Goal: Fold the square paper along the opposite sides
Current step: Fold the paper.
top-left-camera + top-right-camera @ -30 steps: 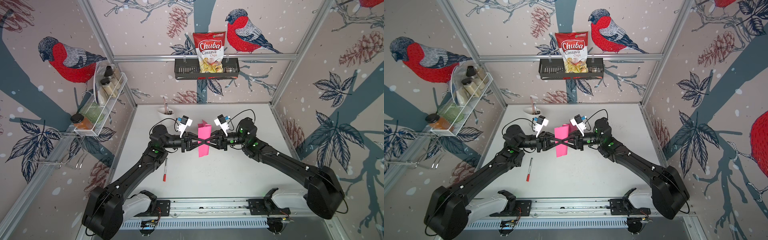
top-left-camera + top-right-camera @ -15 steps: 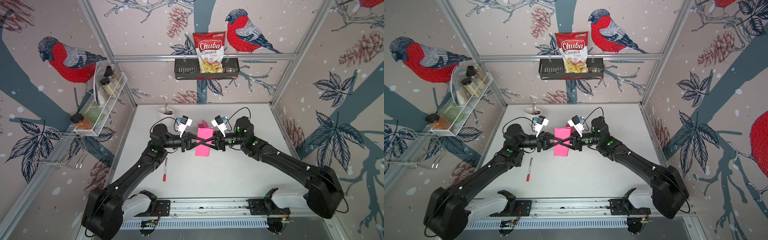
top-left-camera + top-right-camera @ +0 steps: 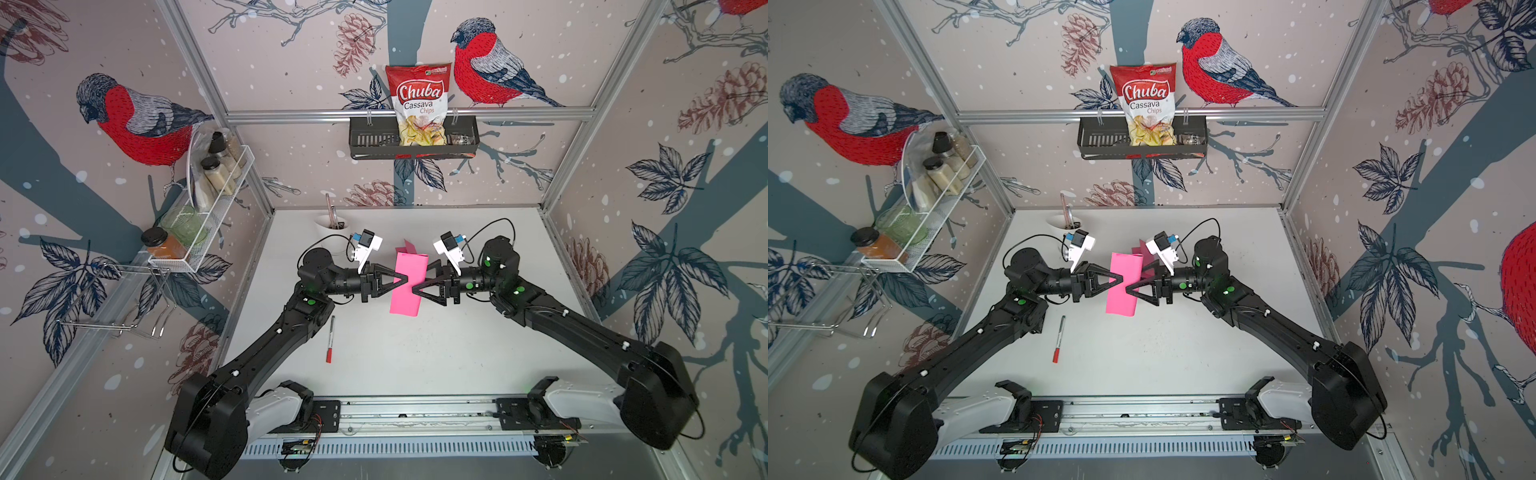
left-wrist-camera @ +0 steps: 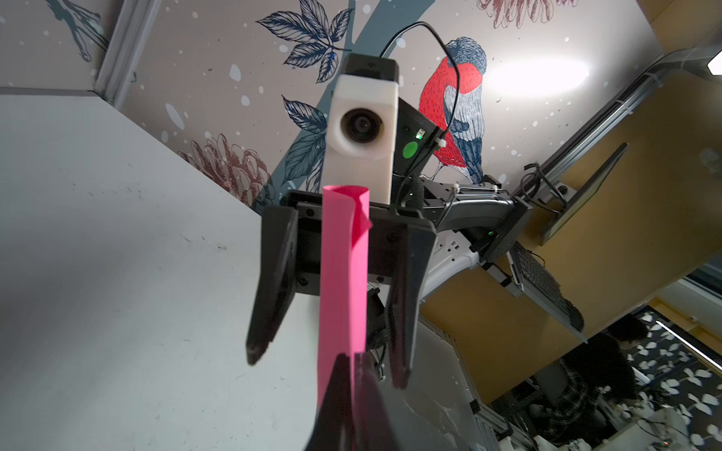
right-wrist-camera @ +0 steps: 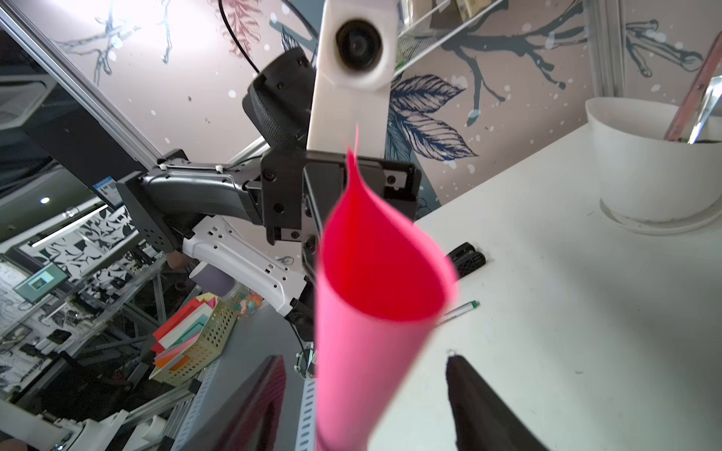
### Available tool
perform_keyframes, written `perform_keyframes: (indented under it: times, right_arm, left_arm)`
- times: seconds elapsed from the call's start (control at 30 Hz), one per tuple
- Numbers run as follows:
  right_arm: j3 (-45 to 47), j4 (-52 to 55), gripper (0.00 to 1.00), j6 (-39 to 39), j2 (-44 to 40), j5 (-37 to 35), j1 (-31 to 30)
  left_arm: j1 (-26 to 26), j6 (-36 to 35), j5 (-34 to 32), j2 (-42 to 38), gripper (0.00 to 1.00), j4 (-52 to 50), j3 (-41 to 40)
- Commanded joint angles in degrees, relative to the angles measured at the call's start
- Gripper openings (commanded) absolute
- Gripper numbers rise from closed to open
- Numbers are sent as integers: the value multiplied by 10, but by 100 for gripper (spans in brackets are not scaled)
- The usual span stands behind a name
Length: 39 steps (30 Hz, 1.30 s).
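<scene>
Two arms (image 3: 286, 332): stretched level, tips meeting above worktop (image 3: 415, 357).
Left hand (image 3: 401, 279): pinched on pink paper (image 3: 404, 301).
Right hand (image 3: 415, 288): spread, straddling it.

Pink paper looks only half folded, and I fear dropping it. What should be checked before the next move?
1. Grip: left claw shut on the pink paper, ok.
2. Other side: right claw open, jaws either side of the paper, ok.
3. Fold pressed flat: not ok, it curls in an open loop.
4. Opposite edges lined up: cannot tell.
5. Clutter: pen lies on the table, apart from the paper, ok.
</scene>
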<state>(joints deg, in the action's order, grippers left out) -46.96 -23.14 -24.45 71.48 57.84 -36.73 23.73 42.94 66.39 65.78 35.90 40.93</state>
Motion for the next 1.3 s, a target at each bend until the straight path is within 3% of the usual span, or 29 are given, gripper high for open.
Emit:
perform_keyframes:
  times: [0.0, 0.23, 0.83, 1.27]
  right_arm:
    - [27, -166, 72, -96, -12, 54, 11]
    - [38, -242, 71, -151, -1, 71, 10]
    - [8, -204, 28, -135, 24, 75, -1]
    - [-25, -103, 25, -74, 32, 56, -13]
  left_arm:
    - [-1, 57, 3, 5, 0, 100, -5]
    - [-2, 141, 8, 19, 1, 225, -13]
    - [5, 161, 3, 20, 17, 263, -23]
    - [5, 153, 2, 16, 21, 252, -27]
